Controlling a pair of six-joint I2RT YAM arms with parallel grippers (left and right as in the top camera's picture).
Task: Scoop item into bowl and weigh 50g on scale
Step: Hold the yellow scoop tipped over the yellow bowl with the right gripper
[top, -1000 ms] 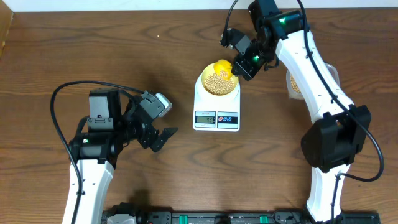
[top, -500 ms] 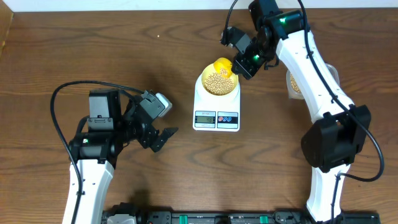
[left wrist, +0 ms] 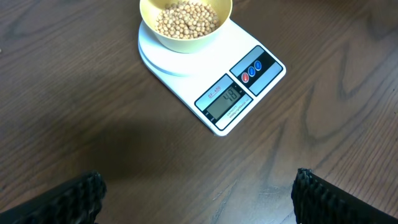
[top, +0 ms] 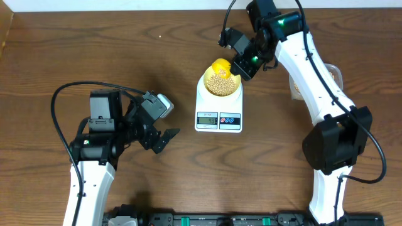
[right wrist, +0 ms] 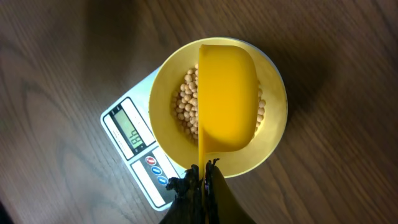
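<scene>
Soybeans point(right wrist: 186, 106) lie heaped in the pale yellow bowl point(right wrist: 273, 137), which sits on the round platform at the far end of the white kitchen scale point(left wrist: 249, 81) in the middle of the wooden table point(top: 63, 50). Since a second ago the right arm has edged a little to the left and away, carrying the bright yellow scoop point(right wrist: 227, 99) with it. The scoop now hangs over the far part of the bowl, turned on its side. The right gripper point(right wrist: 202, 177) is pinched tight on the scoop's thin handle. The left gripper point(top: 166, 139) has not moved; it rests well to the near left of the scale, its fingers spread wide and empty. The scale's grey display at its near edge shows dark digits, with small red print above it and three round buttons beside it. The digits read about 48.
</scene>
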